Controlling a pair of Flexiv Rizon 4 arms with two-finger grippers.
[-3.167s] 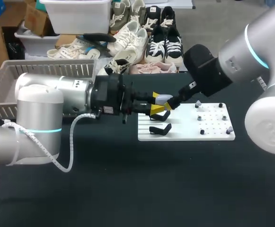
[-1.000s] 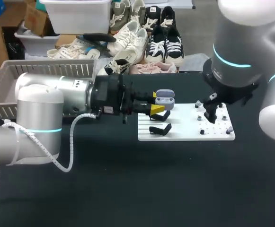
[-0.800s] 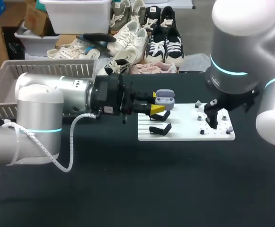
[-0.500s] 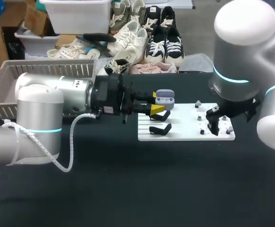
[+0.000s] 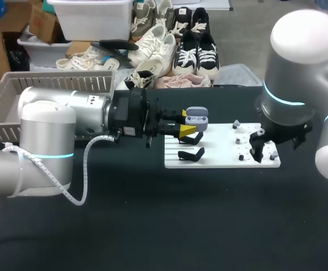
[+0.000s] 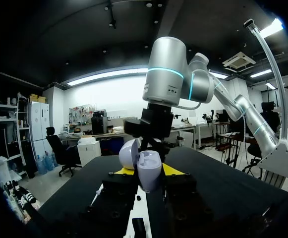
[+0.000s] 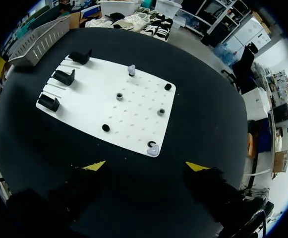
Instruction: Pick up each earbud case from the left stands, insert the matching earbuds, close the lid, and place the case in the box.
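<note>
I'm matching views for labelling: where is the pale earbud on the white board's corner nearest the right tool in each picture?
Head view: earbud on the white board's near right corner, beside the right tool.
Left wrist view: not visible.
Right wrist view: earbud just ahead of the tool, on the nearest corner.
Shared landmark: the white board.

Lilac earbud case (image 5: pixel 196 119), lid open, above black stands (image 5: pixel 191 153), earbud (image 7: pixel 152 148) on pegboard (image 7: pixel 134 106).
</note>
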